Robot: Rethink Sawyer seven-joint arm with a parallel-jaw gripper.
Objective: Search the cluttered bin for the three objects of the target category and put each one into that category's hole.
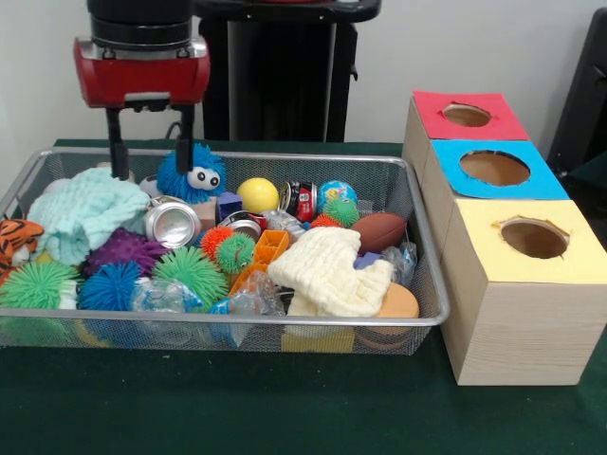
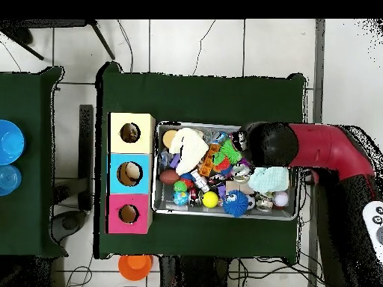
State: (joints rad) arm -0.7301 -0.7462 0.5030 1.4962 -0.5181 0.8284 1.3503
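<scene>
Tool above a crowded wire bin, three card-topped boxes alongside.

Front view: the tool [image 1: 150,142] hangs released, fingers spread and empty, upper left over the mesh bin [image 1: 379,320] at centre. Its contents look light: rubbery spiky balls [image 1: 193,270], a soft cloth [image 1: 327,272], a slippery dented can [image 1: 173,222] best pinched across its body. The blue hole [image 1: 494,168] sits upper right.
Overhead view: the bin [image 2: 160,203] lies centre, the blue hole [image 2: 129,173] to its left.
</scene>
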